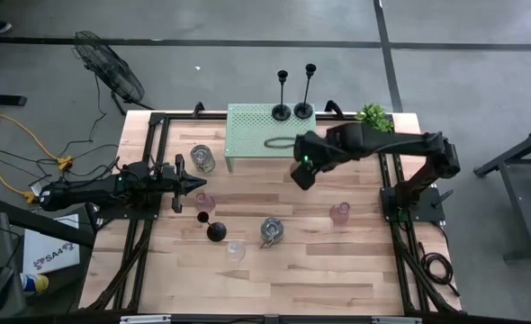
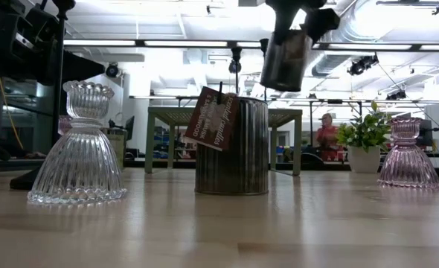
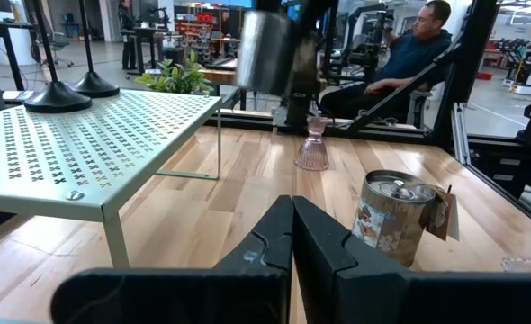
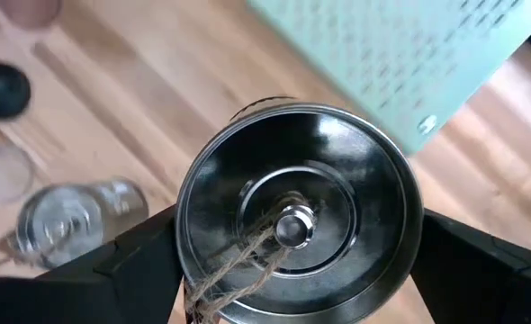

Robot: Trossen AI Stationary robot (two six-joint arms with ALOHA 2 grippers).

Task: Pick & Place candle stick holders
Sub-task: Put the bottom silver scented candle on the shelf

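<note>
My right gripper (image 1: 302,173) is shut on a silvery jar (image 4: 297,211), held high over the table just in front of the pale green shelf (image 1: 270,126); the jar also shows in the low view (image 2: 286,59). My left gripper (image 1: 201,184) is shut and empty at the table's left, next to a pink cup (image 1: 202,201). Two black candlesticks (image 1: 282,110) (image 1: 304,110) stand on the shelf, and a third (image 1: 215,230) stands on the table. Two more silvery jars (image 1: 202,158) (image 1: 272,231), two pink cups (image 1: 340,213) and a clear cup (image 1: 236,249) rest on the table. My right gripper pinches the jar's round side wall (image 4: 186,243) between its two fingers, one on each side, just below the top rim. The fingers come from above and point down. The jar hangs lifted clear of the table, roughly upright and a little tilted, with twine across its top.
A small green plant (image 1: 372,115) stands at the far right corner. A tagged jar (image 2: 232,145) stands mid-table between the clear holder (image 2: 78,149) and a pink one (image 2: 409,152). A person sits beyond the table (image 3: 409,54). Bare wood lies along the near edge.
</note>
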